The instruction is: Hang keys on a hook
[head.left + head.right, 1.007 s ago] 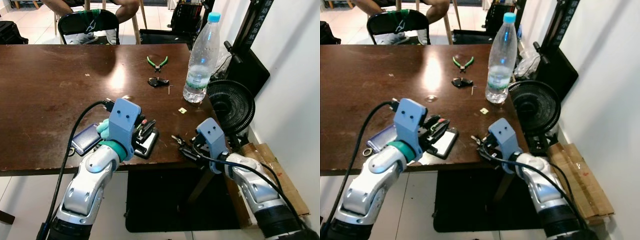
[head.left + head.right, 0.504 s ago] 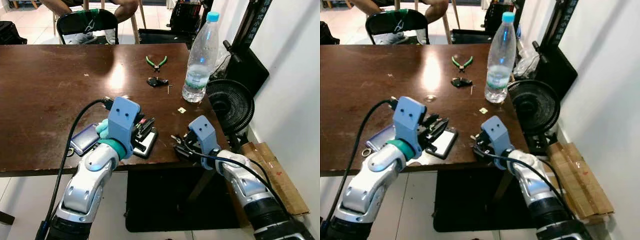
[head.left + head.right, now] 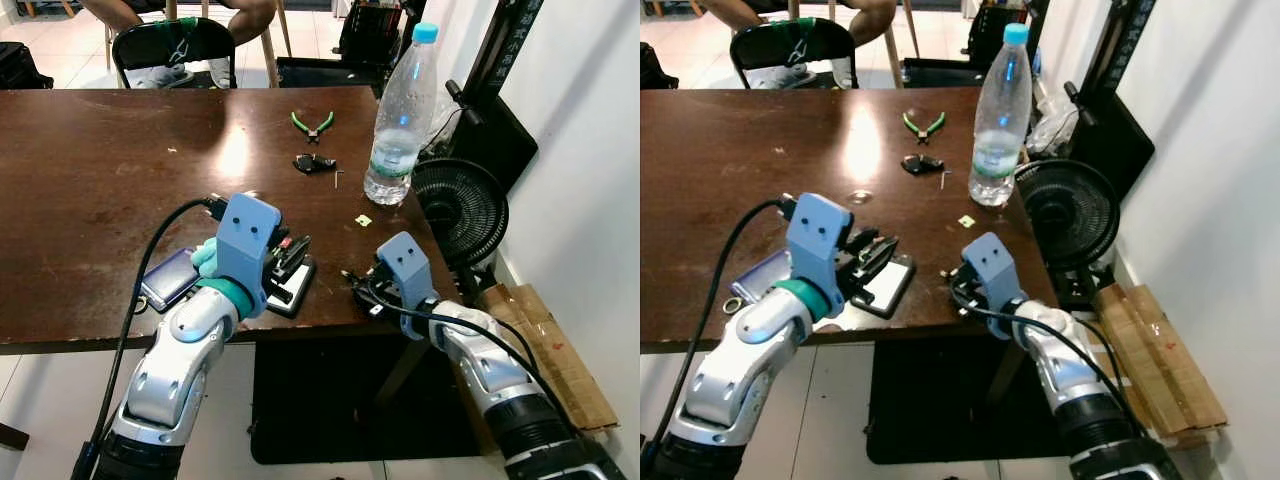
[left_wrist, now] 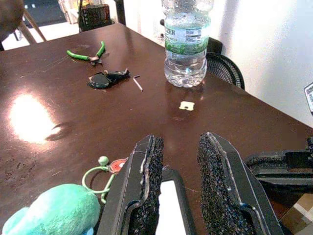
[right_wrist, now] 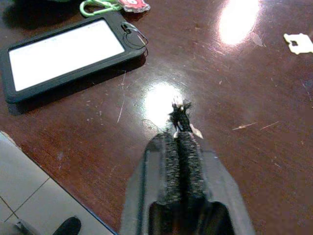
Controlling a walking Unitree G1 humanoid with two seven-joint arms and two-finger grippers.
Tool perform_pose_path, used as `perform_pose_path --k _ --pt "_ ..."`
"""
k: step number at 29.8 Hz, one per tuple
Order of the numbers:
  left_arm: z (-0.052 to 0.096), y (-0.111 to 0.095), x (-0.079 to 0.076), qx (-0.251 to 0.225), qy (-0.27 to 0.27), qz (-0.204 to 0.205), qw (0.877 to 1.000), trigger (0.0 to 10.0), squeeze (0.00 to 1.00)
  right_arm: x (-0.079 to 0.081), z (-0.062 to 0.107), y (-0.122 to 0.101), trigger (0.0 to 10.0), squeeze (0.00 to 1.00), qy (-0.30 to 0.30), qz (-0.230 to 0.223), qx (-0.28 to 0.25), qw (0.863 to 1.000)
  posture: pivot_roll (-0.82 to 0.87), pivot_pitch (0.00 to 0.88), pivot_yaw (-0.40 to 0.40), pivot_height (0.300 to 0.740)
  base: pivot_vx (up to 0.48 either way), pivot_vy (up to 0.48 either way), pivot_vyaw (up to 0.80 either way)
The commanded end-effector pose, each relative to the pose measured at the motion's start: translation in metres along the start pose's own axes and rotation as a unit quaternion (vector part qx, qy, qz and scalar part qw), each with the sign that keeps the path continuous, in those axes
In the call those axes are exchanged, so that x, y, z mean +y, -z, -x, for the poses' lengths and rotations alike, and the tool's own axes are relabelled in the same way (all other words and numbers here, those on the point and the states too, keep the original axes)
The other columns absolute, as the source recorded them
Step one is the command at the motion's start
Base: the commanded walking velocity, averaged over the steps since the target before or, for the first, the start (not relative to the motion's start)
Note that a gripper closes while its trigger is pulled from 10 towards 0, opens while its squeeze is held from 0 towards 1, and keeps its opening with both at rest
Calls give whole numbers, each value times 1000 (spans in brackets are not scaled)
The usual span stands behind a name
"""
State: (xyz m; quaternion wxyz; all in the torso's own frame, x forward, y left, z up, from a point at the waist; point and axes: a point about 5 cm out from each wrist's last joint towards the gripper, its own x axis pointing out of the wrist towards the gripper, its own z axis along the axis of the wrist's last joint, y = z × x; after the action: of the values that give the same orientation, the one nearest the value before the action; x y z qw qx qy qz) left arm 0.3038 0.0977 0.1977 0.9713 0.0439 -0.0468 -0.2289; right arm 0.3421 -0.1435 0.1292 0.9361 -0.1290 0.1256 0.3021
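Spanning the scene, the brown table (image 3: pixel 100 180) shows no hook, so hanging may stall. The left gripper (image 4: pixel 178 188), fingers parted and empty, hovers over the card holder (image 5: pixel 68 51); the right gripper (image 5: pixel 182 134), pressed closed, holds nothing identifiable. Black keys (image 3: pixel 314 164) lie far off, risking a missed reach.

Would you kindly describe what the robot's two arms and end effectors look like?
Both arms are silver with rounded shells. Each wrist carries a light blue boxy housing bearing two small dark dots, and a black cable loops along each arm. The left arm has a teal band near the wrist. The left end effector and the right end effector each have two long black fingers with rough, grainy pads.
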Motion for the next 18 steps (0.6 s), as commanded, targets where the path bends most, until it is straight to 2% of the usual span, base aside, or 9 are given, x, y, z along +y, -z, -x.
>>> perform_pose_path --k 1,8,10,11,13,14,15,17,18 --pt "1 4 -1 7 4 2 1000 10000 0 0 -1 0 0 0 1 -5 -3 1000 -84 81 74 740 0 0 0" --pt "1 4 -1 7 4 2 1000 10000 0 1 -1 -14 0 0 -2 -4 -36 999 -83 78 73 740 0 0 0" --pt "2 4 -1 7 5 1 1000 10000 0 1 1 -29 0 0 5 -5 -79 997 -85 76 74 740 0 0 0" --pt "2 4 -1 7 5 1 1000 10000 0 1 1 -29 0 0 5 -5 -79 997 -85 76 74 740 0 0 0" --pt "1 2 -1 4 5 1 1000 10000 0 3 8 -54 0 0 9 -13 -165 986 -83 78 75 740 0 0 0" --pt "1 2 -1 4 5 1 1000 10000 0 3 8 -54 0 0 9 -13 -165 986 -83 78 75 740 0 0 0" --pt "1 -1 -1 2 5 1 1000 10000 0 6 14 -70 10000 0 7 -30 -216 976 -83 80 77 740 0 0 0" --pt "1 -1 -1 2 5 1 1000 10000 0 6 14 -70 10000 0 7 -30 -216 976 -83 80 77 740 0 0 0" --pt "1 -4 -1 -3 6 1 1000 10000 0 10 22 -86 10000 0 3 -44 -262 964 -83 82 78 740 0 0 0"
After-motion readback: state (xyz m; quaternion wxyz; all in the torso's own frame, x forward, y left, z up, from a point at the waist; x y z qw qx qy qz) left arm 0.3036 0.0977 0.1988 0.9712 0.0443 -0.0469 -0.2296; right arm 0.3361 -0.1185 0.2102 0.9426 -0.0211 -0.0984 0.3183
